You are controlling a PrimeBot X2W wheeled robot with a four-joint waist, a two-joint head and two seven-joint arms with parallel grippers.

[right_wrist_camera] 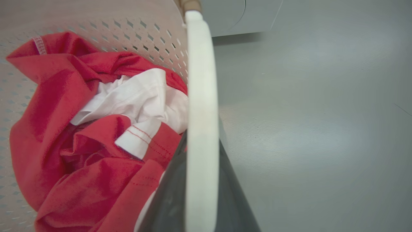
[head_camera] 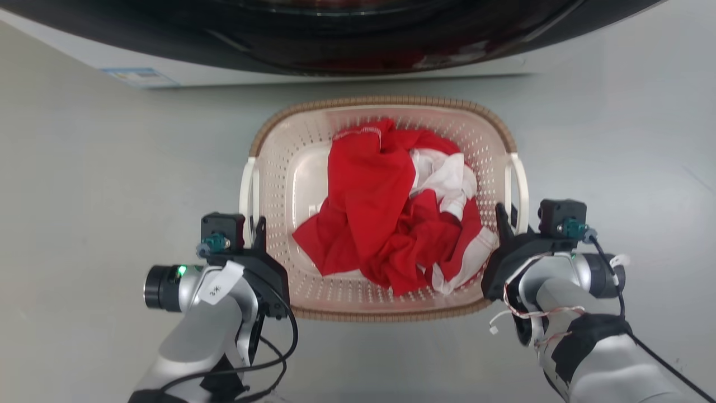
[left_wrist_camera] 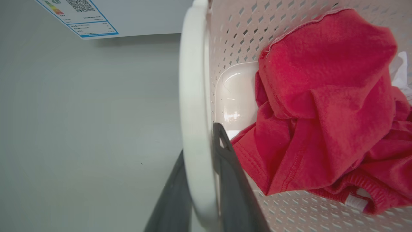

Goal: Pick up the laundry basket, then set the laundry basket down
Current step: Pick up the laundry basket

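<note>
left gripper point(head_camera: 254, 226) and right gripper point(head_camera: 513, 215) each pinch a white side handle point(left_wrist_camera: 193, 80), jaws closed narrow on it, so the laundry basket point(head_camera: 386, 102), just in front of the washer point(head_camera: 335, 33), should lift level.

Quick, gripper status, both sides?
Left gripper: closed on the left white handle of the cream-pink perforated plastic laundry basket.
Right gripper: closed on its right white handle.
</note>
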